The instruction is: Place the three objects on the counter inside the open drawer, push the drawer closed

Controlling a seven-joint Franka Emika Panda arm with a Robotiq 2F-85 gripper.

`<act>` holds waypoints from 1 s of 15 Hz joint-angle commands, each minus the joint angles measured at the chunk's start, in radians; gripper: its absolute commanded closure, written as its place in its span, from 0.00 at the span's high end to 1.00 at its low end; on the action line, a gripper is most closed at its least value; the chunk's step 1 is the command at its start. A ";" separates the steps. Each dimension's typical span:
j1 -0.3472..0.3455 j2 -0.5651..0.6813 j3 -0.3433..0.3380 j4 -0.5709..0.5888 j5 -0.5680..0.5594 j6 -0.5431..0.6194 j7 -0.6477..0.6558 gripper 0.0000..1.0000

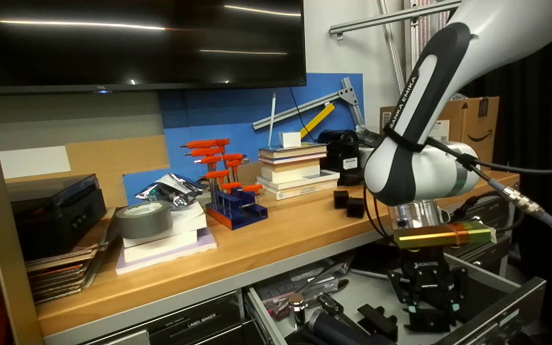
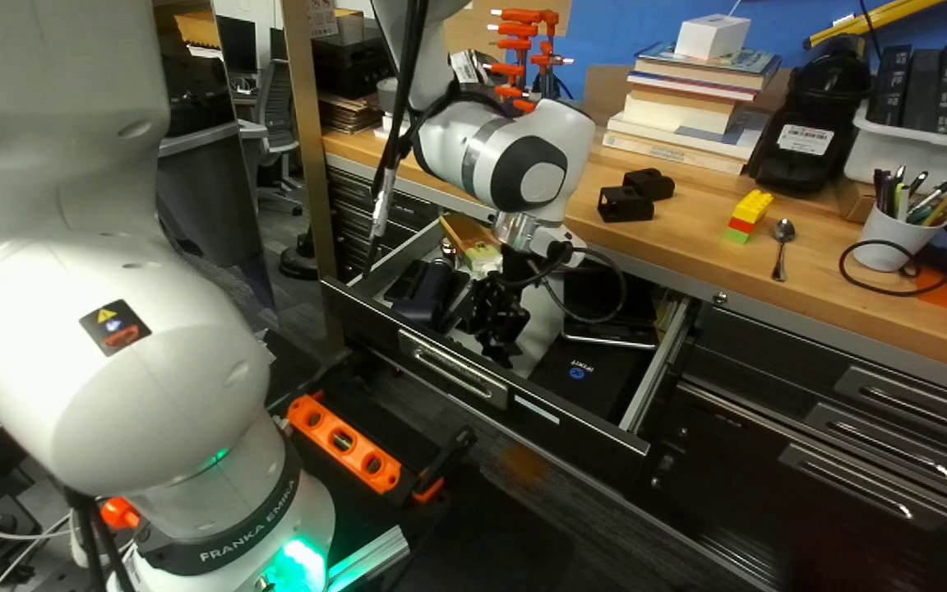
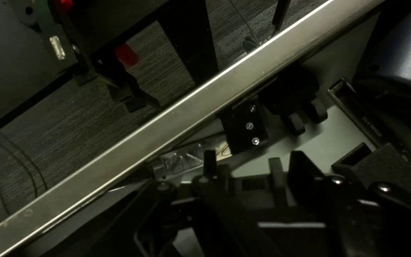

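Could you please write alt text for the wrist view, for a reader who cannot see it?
The gripper, at the bottom, hangs over the open drawer, whose metal rim slants across; the gripper is opening. Black items lie inside; floor shows beyond the rim.

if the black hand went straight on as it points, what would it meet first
Probably the pale grey floor of the open, dark-fronted metal drawer, since the hand points down into it. The black blocky piece at the hand's tip would likely touch down sooner; depth is unclear.
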 commanded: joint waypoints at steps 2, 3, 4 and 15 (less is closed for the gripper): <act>0.008 0.012 0.000 -0.003 0.027 0.033 0.026 0.96; 0.011 0.007 0.000 0.000 0.023 0.036 0.031 1.00; 0.017 -0.007 0.001 0.005 0.018 0.035 0.038 1.00; 0.065 -0.185 0.051 0.199 0.001 0.052 0.157 1.00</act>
